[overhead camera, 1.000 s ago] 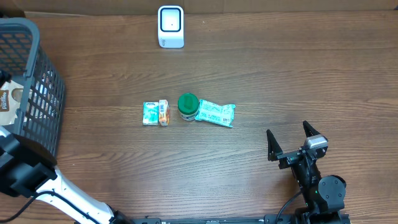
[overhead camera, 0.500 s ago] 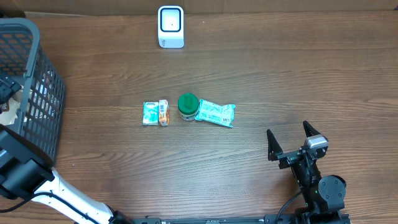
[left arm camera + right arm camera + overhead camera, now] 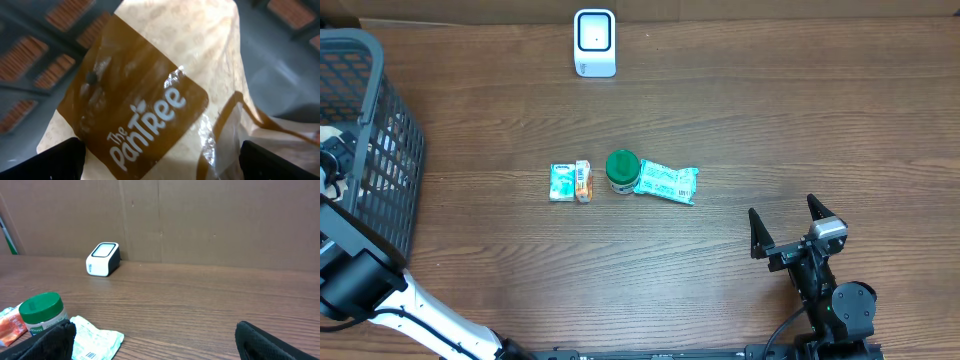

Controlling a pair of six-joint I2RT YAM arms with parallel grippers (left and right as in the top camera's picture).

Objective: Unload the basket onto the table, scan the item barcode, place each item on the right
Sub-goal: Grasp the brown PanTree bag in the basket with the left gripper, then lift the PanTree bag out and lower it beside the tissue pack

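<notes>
Left jaws wider apart than a second ago, Pantree bag (image 3: 150, 95) beneath them.

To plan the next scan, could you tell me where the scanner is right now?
In the overhead view the scanner stands alone at the far edge of the table, slightly left of centre, well behind the green-lidded jar.

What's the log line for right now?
left gripper open over Pantree bag inside basket | right gripper open, empty, near table edge | scanner far edge, nothing presented
</notes>
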